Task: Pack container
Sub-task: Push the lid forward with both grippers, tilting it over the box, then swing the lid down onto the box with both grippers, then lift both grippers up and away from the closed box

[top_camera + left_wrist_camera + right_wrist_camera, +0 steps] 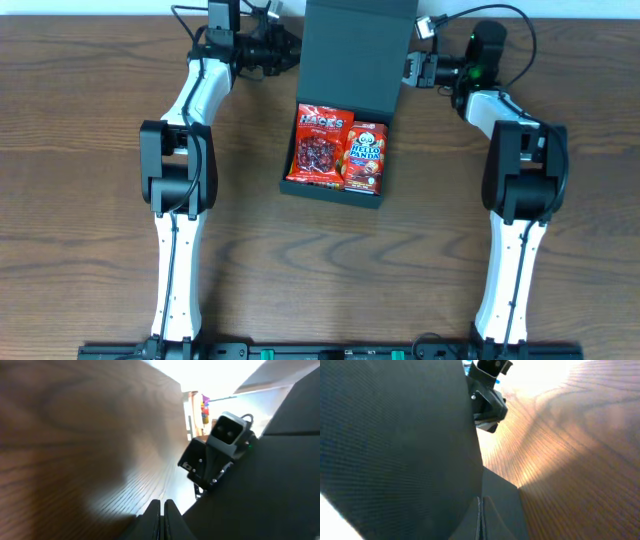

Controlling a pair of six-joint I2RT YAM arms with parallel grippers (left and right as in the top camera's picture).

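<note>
The container (330, 192) sits mid-table, a little toward the far side, with its lid (355, 45) standing up at the far edge. Inside, side by side, lie a red bag (320, 145) on the left and a Hello Panda pack (365, 155) on the right. It is matte cardboard, so probably light and fairly stiff in the walls, while the lid should swing easily on its hinge and could flex or crease if pushed at one corner only. The matte skin should give the fingers fair grip. The lid's two side edges look like the best places to take hold or press, one arm on each, so it comes down evenly. The left gripper (288, 50) hangs just left of the lid and the right gripper (410, 68) is at its right edge. In each wrist view the fingers are pressed together with nothing seen between them, though whether the right pair nips the lid's edge cannot be told. The table (90, 150) is dark wood-grain, smooth and slightly glossy, so the light box may slide when pushed. Beyond the far edge the room is washed out by bright light.
</note>
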